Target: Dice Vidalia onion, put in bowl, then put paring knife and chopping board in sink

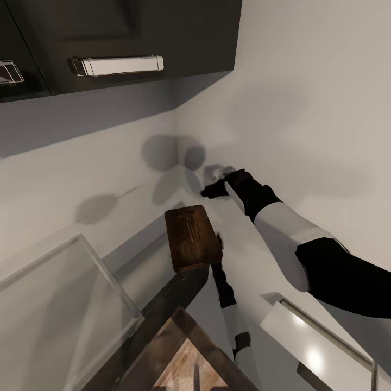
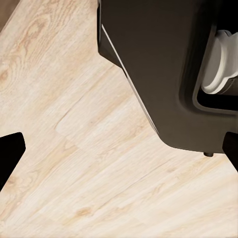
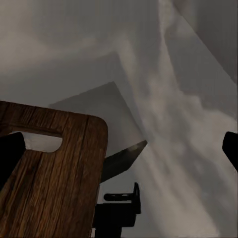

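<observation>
Nearest, the chopping board (image 3: 49, 163) is lying beside the right gripper (image 3: 120, 151), which is hanging spread and empty (the left gripper (image 2: 120, 151) likewise); gripping the board's slotted end looks soundest.

Glossy grey countertop (image 1: 146, 244) (reflective) under the chopping board (image 1: 191, 238).

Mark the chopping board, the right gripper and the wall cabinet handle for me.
chopping board (image 1: 190, 239): head view, middle of its wooden face.
right gripper (image 1: 213, 182): head view, between the fingertips, near the wall corner.
wall cabinet handle (image 1: 117, 65): head view, middle of the shiny bar.
</observation>
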